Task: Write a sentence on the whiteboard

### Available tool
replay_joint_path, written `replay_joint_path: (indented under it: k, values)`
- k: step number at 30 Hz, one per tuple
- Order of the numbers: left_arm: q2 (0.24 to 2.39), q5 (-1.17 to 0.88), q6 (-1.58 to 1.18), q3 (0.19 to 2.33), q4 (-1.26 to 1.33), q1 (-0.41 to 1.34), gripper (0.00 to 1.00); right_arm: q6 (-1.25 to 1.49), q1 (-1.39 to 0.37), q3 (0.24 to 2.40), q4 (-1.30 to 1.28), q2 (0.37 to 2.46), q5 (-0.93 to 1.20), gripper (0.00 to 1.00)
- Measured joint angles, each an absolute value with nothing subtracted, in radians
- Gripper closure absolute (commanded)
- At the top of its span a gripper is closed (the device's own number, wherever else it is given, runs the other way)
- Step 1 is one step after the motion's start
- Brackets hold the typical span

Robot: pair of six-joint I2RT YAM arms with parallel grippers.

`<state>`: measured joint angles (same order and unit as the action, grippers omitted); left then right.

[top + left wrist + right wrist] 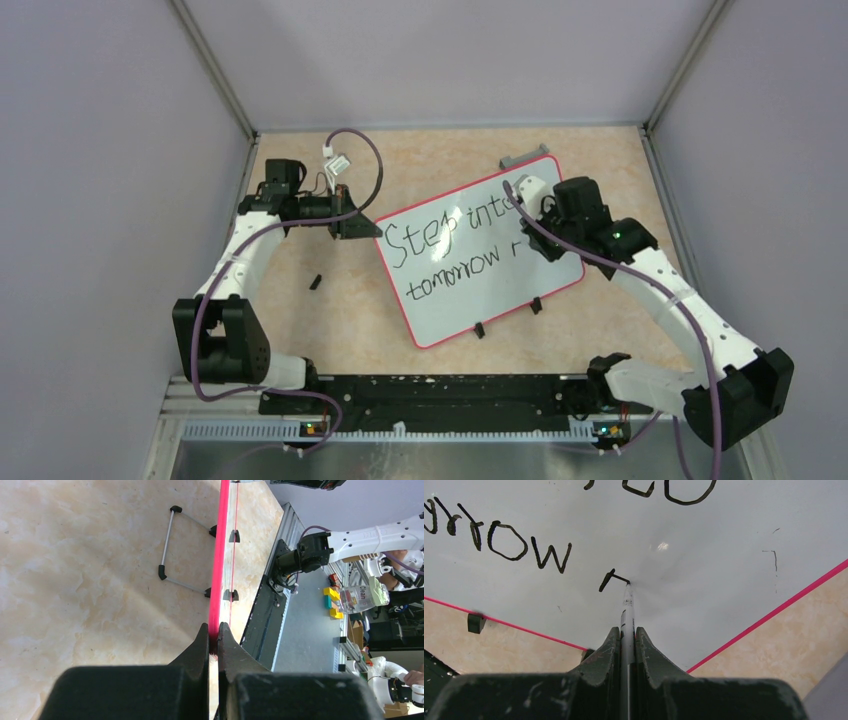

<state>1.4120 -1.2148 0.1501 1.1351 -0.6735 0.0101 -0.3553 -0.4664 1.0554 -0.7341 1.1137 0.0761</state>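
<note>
The whiteboard (470, 290) lies tilted mid-table, white with a pink-red rim and two black clips on its near edge. The sentence (440, 245) reads "Step into" over "tomorrow r" in black. My right gripper (535, 215) is shut on a marker (626, 615) whose tip touches the board (704, 565) at the end of a fresh short stroke (608, 580) after "tomorrow". My left gripper (362, 225) is shut on the board's left edge; in the left wrist view its jaws (213, 635) pinch the pink rim (220, 555) seen edge-on.
A small black marker cap (316, 282) lies on the table left of the board. A grey eraser-like bar (524, 157) sits at the board's far corner. A wire stand (172, 545) lies beside the board in the left wrist view. Walls enclose the table on three sides.
</note>
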Motion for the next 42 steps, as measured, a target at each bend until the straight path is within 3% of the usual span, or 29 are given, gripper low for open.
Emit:
replay_joint_path:
  k: [26, 42]
  values:
    - [1.412, -1.216, 0.152, 1.135, -0.674, 0.01, 1.0, -0.356, -0.461, 1.042, -0.828, 1.065, 0.112, 1.0]
    - [1.412, -1.216, 0.152, 1.135, -0.674, 0.01, 1.0, -0.356, -0.442, 1.05, -0.76, 1.068, 0.046, 1.0]
